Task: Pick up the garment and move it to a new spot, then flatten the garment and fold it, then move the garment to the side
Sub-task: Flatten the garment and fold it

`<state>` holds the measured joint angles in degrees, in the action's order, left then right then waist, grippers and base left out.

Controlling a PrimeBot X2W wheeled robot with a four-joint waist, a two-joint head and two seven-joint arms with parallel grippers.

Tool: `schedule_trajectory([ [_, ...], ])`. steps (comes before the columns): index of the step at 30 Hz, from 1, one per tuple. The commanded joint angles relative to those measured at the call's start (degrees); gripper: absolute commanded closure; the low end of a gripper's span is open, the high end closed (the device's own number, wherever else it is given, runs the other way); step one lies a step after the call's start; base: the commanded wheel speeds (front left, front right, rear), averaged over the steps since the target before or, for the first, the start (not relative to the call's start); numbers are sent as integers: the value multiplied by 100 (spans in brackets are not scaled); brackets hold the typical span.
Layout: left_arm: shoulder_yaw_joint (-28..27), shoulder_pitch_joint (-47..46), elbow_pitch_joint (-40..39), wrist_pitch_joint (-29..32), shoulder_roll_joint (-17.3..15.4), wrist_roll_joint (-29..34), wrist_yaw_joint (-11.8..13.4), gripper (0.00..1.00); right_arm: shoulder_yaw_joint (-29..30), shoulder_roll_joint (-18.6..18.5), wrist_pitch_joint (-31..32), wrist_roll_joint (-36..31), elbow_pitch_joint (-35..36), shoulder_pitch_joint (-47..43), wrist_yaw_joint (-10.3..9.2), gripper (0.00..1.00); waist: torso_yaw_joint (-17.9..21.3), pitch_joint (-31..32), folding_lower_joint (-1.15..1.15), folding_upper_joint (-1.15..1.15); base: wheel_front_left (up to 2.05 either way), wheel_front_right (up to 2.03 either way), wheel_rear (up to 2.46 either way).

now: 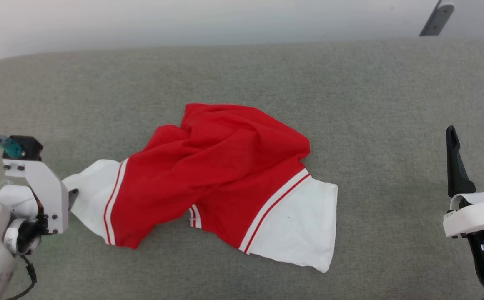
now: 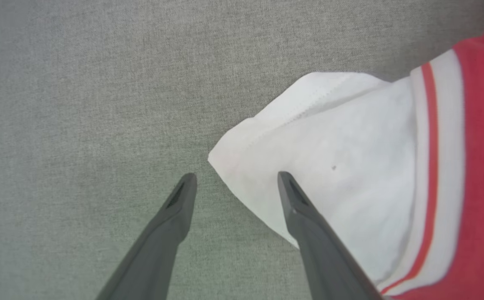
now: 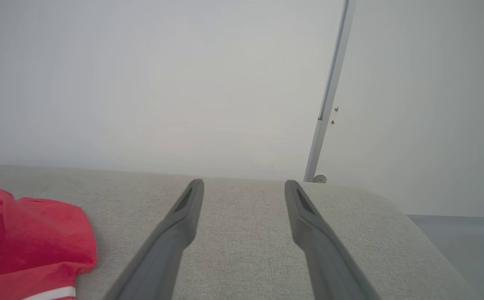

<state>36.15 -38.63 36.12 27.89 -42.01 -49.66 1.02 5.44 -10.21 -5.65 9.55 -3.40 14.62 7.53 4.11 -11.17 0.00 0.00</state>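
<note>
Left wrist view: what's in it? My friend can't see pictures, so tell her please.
The white sleeve of a red shirt lies on grey fabric. The left claw is open at the sleeve's corner and holds nothing, one dark finger in front of the sleeve and the other in front of bare fabric.

A grey fabric surface (image 1: 350, 83); the garment (image 1: 216, 166) lies crumpled on it; sleeves outward.

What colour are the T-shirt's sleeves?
The sleeves are white, with thin red stripes at the seams; best in the head view.
</note>
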Motion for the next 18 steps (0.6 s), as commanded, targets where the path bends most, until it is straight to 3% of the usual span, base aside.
schedule_trajectory([
  [1, -23, 54, 11, -15, 3, -38, 20, 0, 24, 8, 10, -1, 33, -71, -9, 0, 65, -66, 0, 0, 0, 0, 0],
  [14, -49, -93, 413, 58, 110, -180, -4, 0, 24, -40, 177, 21, 275, -105, -9, 0, 193, -263, 0, 0, 0, 0, 0],
  [15, -38, -108, 442, 76, 117, -177, -18, 4, 11, -34, 202, 17, 283, -108, -9, 0, 194, -269, 0, 0, 0, 0, 0],
  [17, -34, -129, 495, 97, 132, -189, -33, 33, -17, -34, 244, 37, 293, -106, -9, 0, 196, -282, 0, 0, 0, 0, 0],
  [18, -31, -118, 529, 141, 153, -225, -50, 77, -42, -40, 263, 50, 292, -103, -9, 0, 195, -287, 0, 0, 0, 0, 0],
])
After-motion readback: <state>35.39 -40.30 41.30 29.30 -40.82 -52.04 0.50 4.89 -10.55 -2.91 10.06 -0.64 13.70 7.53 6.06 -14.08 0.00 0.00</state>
